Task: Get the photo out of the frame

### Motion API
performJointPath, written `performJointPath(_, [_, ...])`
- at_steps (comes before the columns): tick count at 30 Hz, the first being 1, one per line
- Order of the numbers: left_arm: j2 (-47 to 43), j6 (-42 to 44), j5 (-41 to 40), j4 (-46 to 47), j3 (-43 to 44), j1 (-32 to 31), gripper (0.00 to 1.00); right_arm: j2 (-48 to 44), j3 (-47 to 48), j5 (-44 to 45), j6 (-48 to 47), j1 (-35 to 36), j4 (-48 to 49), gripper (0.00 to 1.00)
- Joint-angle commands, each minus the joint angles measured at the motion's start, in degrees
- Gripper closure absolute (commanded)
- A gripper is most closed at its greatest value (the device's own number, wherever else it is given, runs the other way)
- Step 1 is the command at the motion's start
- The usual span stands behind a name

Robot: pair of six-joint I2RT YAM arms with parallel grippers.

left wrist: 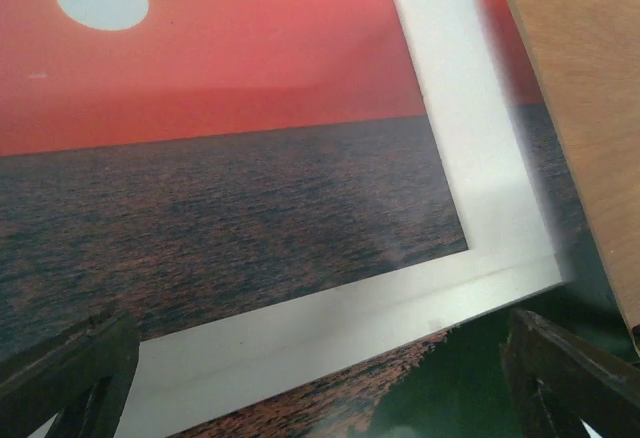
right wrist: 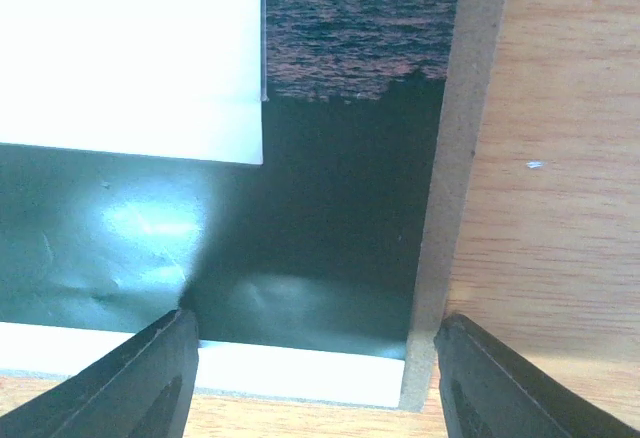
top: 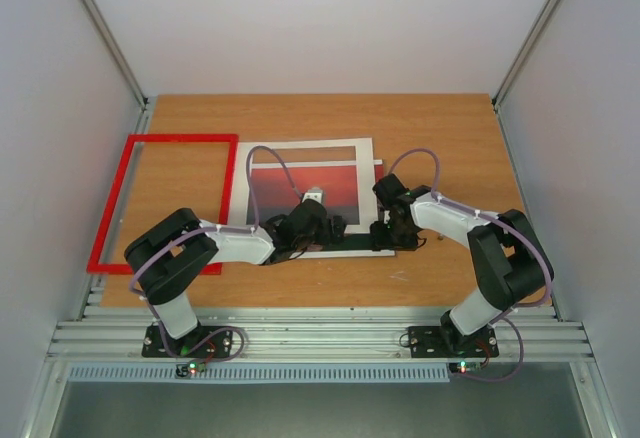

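The red frame (top: 180, 139) lies empty on the left of the table. The photo (top: 300, 188), a red sunset over dark sea, lies at the table's middle with a white mat (top: 310, 151) skewed across it. My left gripper (top: 330, 226) hovers open over the photo's (left wrist: 200, 208) near edge, where a corner of the print pokes out under the mat (left wrist: 440, 108). My right gripper (top: 384, 233) is open, its fingers either side of the near right corner of the photo (right wrist: 330, 218) and the brown backing board (right wrist: 440, 208). Nothing is held.
The wooden table (top: 440, 128) is walled by white panels on the left, back and right. A metal rail runs along the near edge by the arm bases. A white strip (right wrist: 300, 368) lines the stack's near edge under the print.
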Motion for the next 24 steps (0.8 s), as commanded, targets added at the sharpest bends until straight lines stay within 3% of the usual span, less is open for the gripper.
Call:
performJointPath(1, [-0.39,-1.43,0.29,0.63,0.71,0.22,0.01,1.42,-0.21,0.41,0.17,0.87,2.63,0.37])
performJointPath(4, [-0.43,-1.52,0.31,0.65,0.64,0.27,0.01,0.66,-0.14,0.95,0.25,0.88,2.33,0.44])
performJointPath(9, [-0.41,-1.45,0.40,0.52,0.65,0.27,0.01,-1.48,0.19,0.45,0.62,0.92,1.62,0.44])
performJointPath(16, [-3.13,-0.88,-0.65,-3.67,-0.60,0.27,0.01,-6.21,1.27,3.02,1.42,1.12,-1.63,0.33])
performJointPath(24, [-5.31,0.12,-1.42,-14.72,0.43,0.14,0.01,-5.11,0.90,0.69,3.55,2.22,-1.18,0.32])
